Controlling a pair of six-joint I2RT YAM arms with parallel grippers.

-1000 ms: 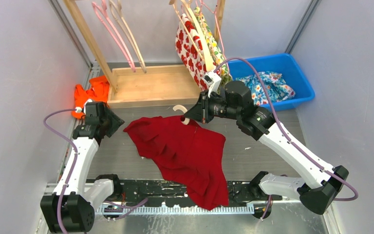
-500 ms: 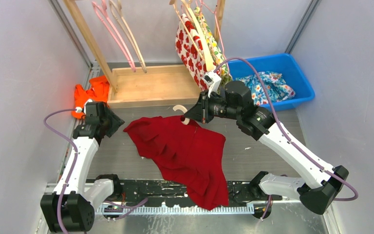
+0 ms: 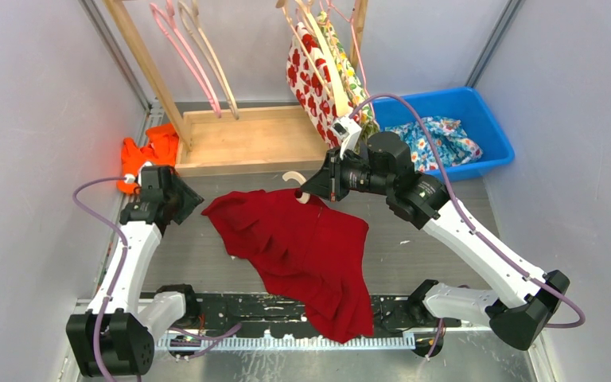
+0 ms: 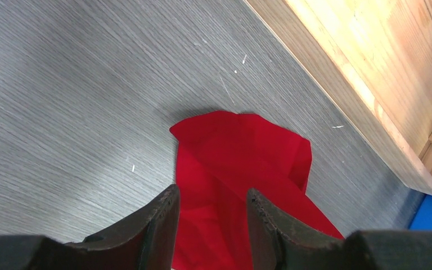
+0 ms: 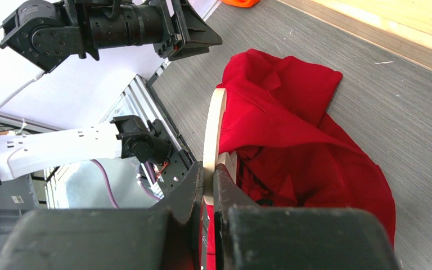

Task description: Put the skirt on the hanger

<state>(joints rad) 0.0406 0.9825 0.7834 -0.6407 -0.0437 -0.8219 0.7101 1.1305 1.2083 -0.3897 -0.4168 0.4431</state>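
Grey tabletop [image 3: 430, 239] is covered at centre by the red skirt [image 3: 302, 247], its far edge draped on a wooden hanger [image 5: 212, 126] clenched by the right gripper [image 5: 207, 179]. The left gripper [image 4: 212, 197] is released and empty above the skirt's left corner; dressing the hanger is judged underway, so that corner probably must be pinched and drawn over the hanger.

- The skirt [image 3: 302, 247] is red cloth, matt and soft, and I see it lying in loose folds.
- The hanger [image 5: 212, 129] reads to me as pale wood, smooth with a faint sheen.
- The table [image 4: 62, 84] looks grey and matt, with a fine brushed grain and small light scratches.
- The rack base [image 4: 371, 73] is bare light wood with visible grain.
- The bin [image 3: 489, 131] is blue plastic, slightly glossy.
- The fingers [image 4: 160, 225] of my left gripper [image 4: 212, 194] are black, matt and rough-edged.
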